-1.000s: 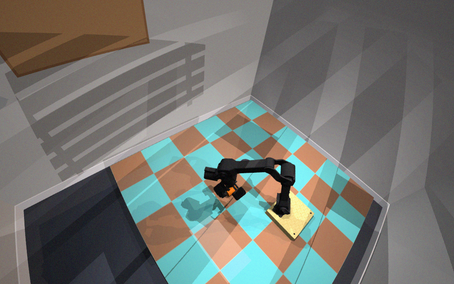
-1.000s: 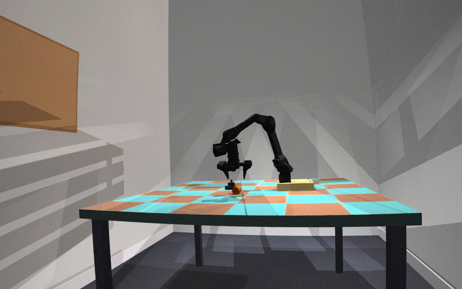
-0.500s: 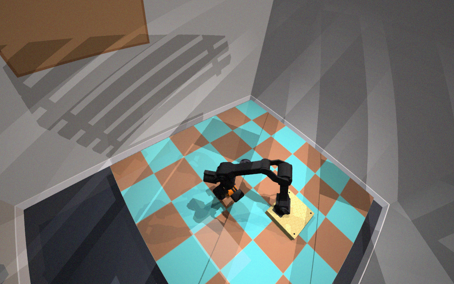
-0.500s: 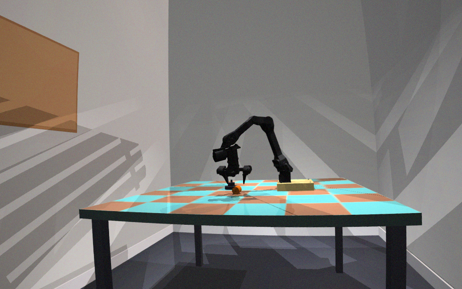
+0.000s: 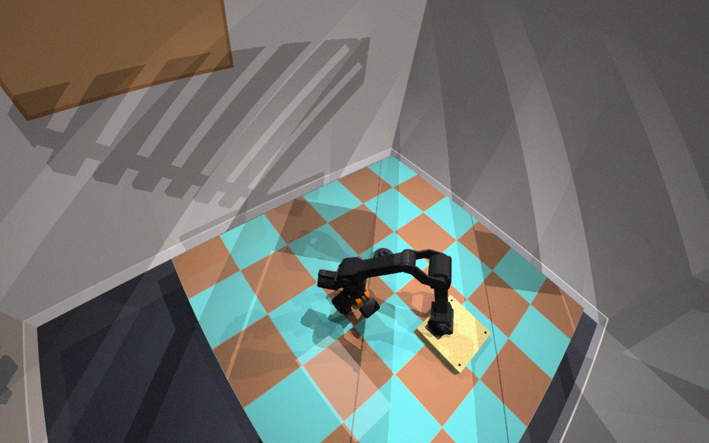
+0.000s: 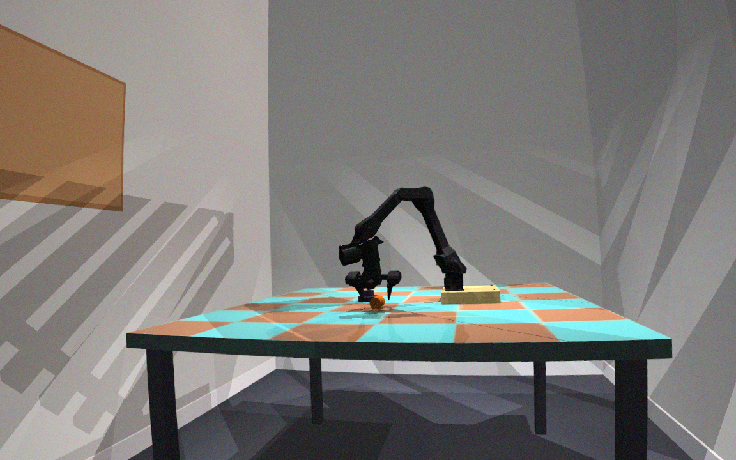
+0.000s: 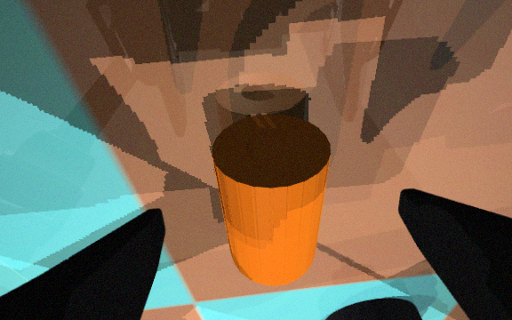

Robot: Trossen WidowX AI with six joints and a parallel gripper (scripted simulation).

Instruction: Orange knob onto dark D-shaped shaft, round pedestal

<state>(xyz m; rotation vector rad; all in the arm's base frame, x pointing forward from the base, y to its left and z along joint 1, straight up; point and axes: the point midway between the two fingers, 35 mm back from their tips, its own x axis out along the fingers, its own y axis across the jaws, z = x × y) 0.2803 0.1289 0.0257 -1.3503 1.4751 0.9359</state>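
The orange knob (image 5: 358, 300) (image 6: 377, 302) (image 7: 274, 231) lies on its side on the checkered table (image 6: 405, 349). My gripper (image 5: 356, 304) (image 6: 376, 292) (image 7: 282, 209) is open and low over the table, with one dark finger on each side of the knob and a clear gap between each finger and it. In the wrist view the knob's end face is in shadow and faces the camera. The dark round pedestal (image 5: 382, 253) with its shaft shows just behind my arm in the top view, apart from the knob. The shaft's flat side is hidden.
The arm stands on a tan wooden base plate (image 5: 464, 336) (image 6: 471, 295) at the right side of the table. A pale skirting board (image 5: 489, 226) rims the room. An orange panel (image 6: 39, 120) hangs on the left wall, far off.
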